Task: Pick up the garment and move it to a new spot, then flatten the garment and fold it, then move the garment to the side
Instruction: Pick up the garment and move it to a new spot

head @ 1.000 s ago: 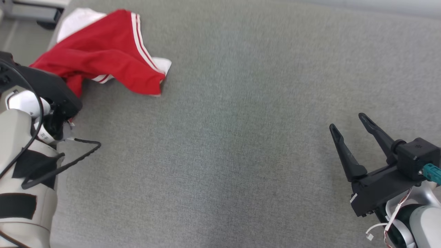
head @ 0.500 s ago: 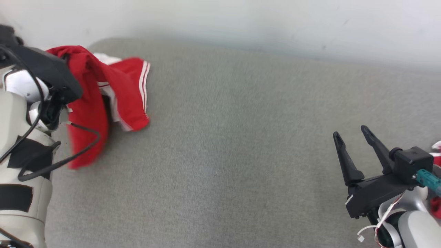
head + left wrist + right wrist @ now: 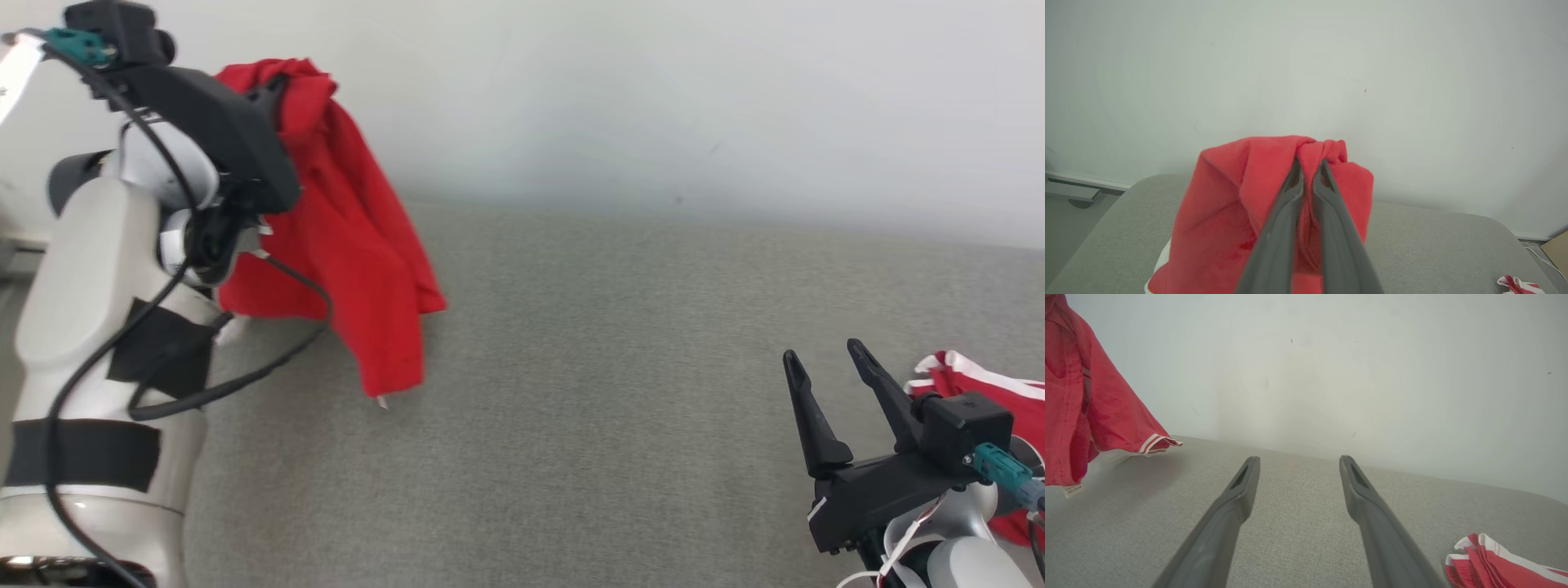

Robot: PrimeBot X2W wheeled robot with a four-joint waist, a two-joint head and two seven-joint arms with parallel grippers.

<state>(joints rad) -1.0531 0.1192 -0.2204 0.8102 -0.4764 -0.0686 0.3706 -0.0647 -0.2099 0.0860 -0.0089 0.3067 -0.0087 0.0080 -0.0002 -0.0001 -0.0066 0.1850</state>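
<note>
A red garment with white stripes hangs in the air at the upper left of the head view, bunched at its top in my left gripper, which is shut on it. In the left wrist view the two fingers pinch the red cloth at the left gripper's tips, and the fabric drapes down over the grey surface. The right wrist view shows the garment's striped hem hanging at far left. My right gripper stands open at the lower right, nothing between its fingers.
A grey padded surface spreads below, ending at a pale wall behind. Another folded red-and-white piece of clothing lies at the far right beside my right gripper, and it lies at the lower right corner of the right wrist view.
My left arm has lifted the garment off the surface; it now hangs free. The head camera has tilted up, bringing the wall and the right-hand clothing into view. The right gripper stays open.
</note>
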